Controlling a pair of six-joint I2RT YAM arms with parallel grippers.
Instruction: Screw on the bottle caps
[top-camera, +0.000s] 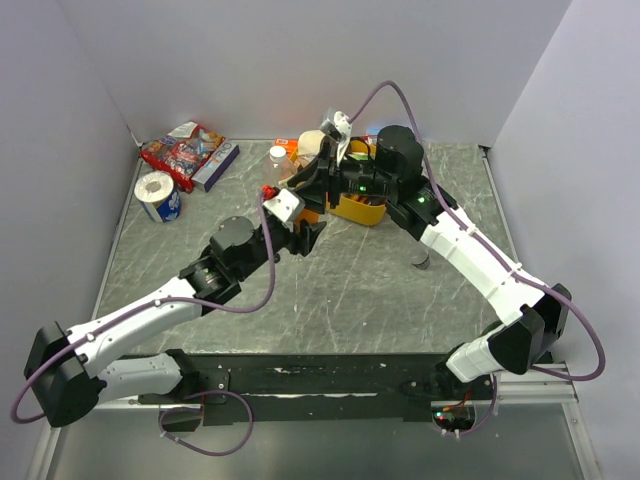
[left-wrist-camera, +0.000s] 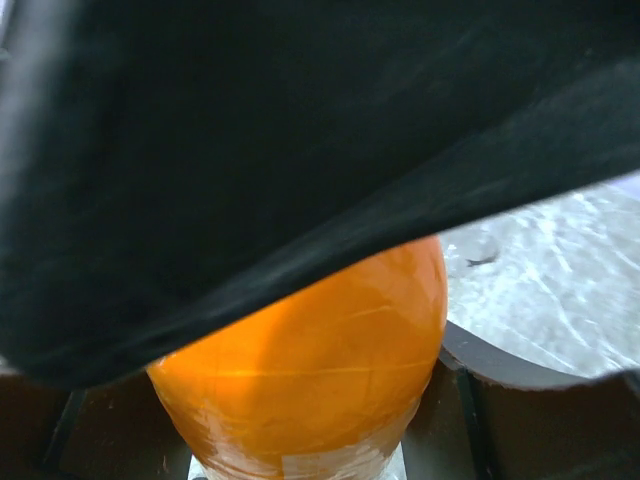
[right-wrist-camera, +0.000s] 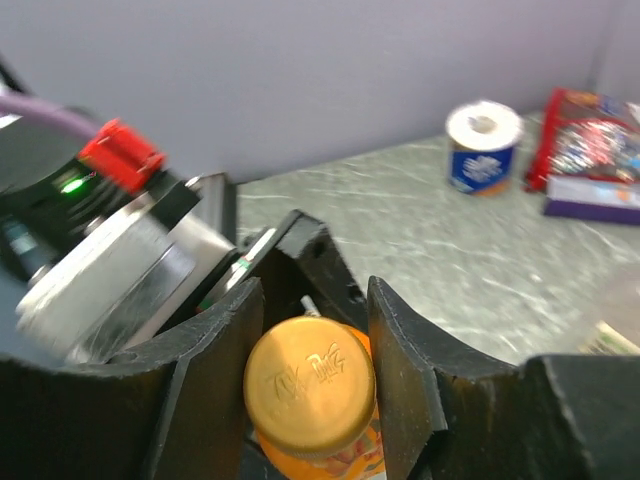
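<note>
The orange drink bottle (left-wrist-camera: 310, 370) is in the air well above the table, and my left gripper (top-camera: 305, 228) is shut on its body, with a dark finger on each side in the left wrist view. From the side, my right gripper (right-wrist-camera: 312, 330) is shut on the orange-gold cap (right-wrist-camera: 310, 382), which sits on the bottle's neck with both fingers pressed against its rim. A dark round cap (top-camera: 420, 260) lies on the table to the right. A small bottle with a white top (top-camera: 278, 154) stands at the back. The right arm's black body fills the top of the left wrist view.
A yellow container (top-camera: 358, 208) sits just right of the grippers. A toilet roll (top-camera: 158, 195) and snack packets (top-camera: 190, 152) lie at the back left. Grey walls close the back and both sides.
</note>
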